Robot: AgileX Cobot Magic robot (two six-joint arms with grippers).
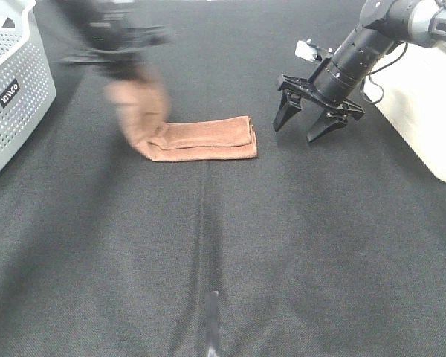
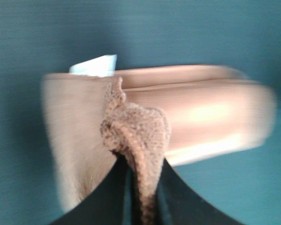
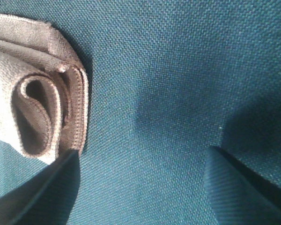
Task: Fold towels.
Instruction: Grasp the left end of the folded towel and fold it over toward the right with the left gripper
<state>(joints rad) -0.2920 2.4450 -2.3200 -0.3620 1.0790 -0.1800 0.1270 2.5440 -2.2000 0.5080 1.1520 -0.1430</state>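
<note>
The reddish-brown towel point(image 1: 208, 140) lies folded into a narrow strip on the black table, and its left end is lifted. My left gripper point(image 1: 126, 73), blurred by motion, is above that end and shut on it. In the left wrist view the fingers point(image 2: 178, 204) pinch a bunch of towel point(image 2: 140, 140), and a small white tag point(image 2: 93, 65) shows at the far edge. My right gripper point(image 1: 294, 132) hovers open just right of the towel's right end, with nothing held. In the right wrist view the towel's folded layers point(image 3: 37, 103) lie beside one finger point(image 3: 42, 192).
A white perforated basket point(image 1: 15, 89) stands at the left edge. A white box point(image 1: 424, 97) sits at the right behind the right arm. A crease in the black table cover point(image 1: 208, 245) runs from the towel toward the front edge.
</note>
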